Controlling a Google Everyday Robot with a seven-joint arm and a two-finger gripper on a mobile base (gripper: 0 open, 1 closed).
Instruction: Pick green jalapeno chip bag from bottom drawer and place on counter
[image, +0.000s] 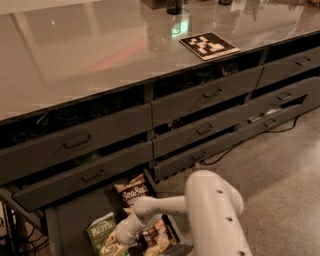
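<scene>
The green jalapeno chip bag (102, 235) with white "Kettle" lettering lies in the open bottom drawer (70, 220) at the lower left. A brown-and-cream "Sea Salt" bag (134, 191) lies behind it, and another snack bag (159, 236) lies to its right. My white arm (210, 210) reaches down into the drawer. My gripper (117, 240) is at the green bag's right edge, low in the drawer. The counter (100, 50) is a glossy grey-beige worktop above the drawers.
A black-and-white pattern tag (209, 45) lies on the counter at the right. Dark objects (172, 6) stand at the counter's far edge. Shallower grey drawers with bar handles (205, 95) fill the cabinet front, some slightly open. A cable (280, 129) lies on the speckled floor.
</scene>
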